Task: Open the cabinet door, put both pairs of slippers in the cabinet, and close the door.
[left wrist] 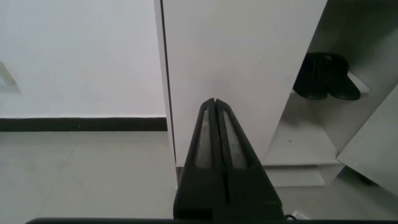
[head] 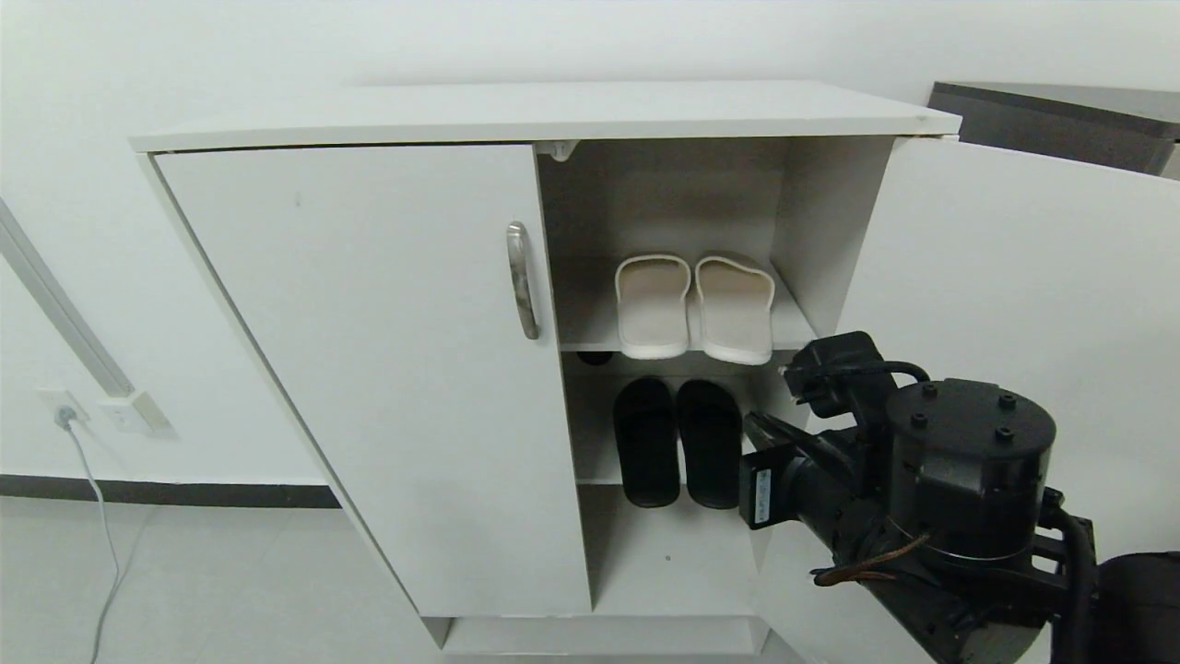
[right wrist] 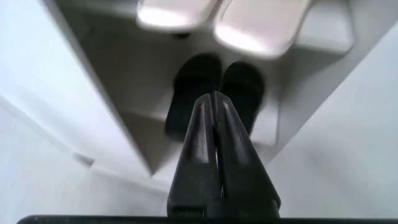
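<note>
Black slippers (head: 678,443) sit on the lower shelf (head: 599,466), straight ahead of my right pincer (right wrist: 215,102), which is pressed shut, empty, and hides their near ends. White slippers (head: 693,307) are on the upper shelf (head: 581,323) above, far ends cut off in the wrist view. Right door (head: 1014,304) stands open beside it. Left pincer (left wrist: 214,106) is closed, empty, facing the shut left door (head: 369,369).

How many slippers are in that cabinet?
4: two white slippers on the upper shelf, two black slippers on the shelf below. The closed left door may hide others.
</note>
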You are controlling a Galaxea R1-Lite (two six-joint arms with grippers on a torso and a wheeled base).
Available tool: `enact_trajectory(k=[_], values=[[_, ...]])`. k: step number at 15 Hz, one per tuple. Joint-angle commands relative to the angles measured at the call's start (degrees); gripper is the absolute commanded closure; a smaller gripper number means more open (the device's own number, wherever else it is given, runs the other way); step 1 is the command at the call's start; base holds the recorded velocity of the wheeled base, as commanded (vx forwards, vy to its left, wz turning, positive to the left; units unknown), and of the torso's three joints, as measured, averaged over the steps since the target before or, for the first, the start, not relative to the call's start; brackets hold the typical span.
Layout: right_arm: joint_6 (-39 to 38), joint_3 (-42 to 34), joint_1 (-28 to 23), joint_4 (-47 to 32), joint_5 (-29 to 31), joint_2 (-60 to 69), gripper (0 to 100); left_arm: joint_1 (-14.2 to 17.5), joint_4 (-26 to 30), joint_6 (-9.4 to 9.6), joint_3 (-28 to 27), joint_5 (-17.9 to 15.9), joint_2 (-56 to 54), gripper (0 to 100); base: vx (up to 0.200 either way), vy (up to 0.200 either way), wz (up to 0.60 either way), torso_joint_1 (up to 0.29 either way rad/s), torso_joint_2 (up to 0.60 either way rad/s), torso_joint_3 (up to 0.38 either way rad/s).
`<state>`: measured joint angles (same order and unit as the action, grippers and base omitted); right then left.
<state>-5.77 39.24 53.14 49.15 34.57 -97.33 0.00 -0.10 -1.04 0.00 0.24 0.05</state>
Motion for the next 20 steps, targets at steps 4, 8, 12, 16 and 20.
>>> enact_trajectory(k=[4,8,12,16,20], values=[[0.7,-2.7,-0.4,1.1,-0.7,-0.4,100,0.0,0.0,-0.02,0.0,0.0,0.0,100,-0.2,0.0,0.0,0.002,0.0,0.006],[0.6,-3.0,-0.4,1.1,-2.2,-0.5,100,0.0,0.0,-0.02,0.0,0.0,0.0,100,-0.2,0.0,0.0,0.004,0.0,0.004],[0.6,-3.5,-0.4,1.2,-2.3,-0.4,100,0.0,0.0,-0.02,0.0,0.1,0.0,100,-0.05,0.0,0.0,0.001,0.0,0.002],[0.6,-3.6,-0.5,1.2,-2.3,-0.6,100,0.0,0.0,-0.02,0.0,0.1,0.0,100,0.0,0.0,0.0,0.0,0.0,0.0],[0.6,-3.8,-0.7,1.2,-2.3,-0.6,100,0.0,0.0,-0.02,0.0,0.1,0.0,100,0.0,0.0,0.0,0.0,0.0,0.0]])
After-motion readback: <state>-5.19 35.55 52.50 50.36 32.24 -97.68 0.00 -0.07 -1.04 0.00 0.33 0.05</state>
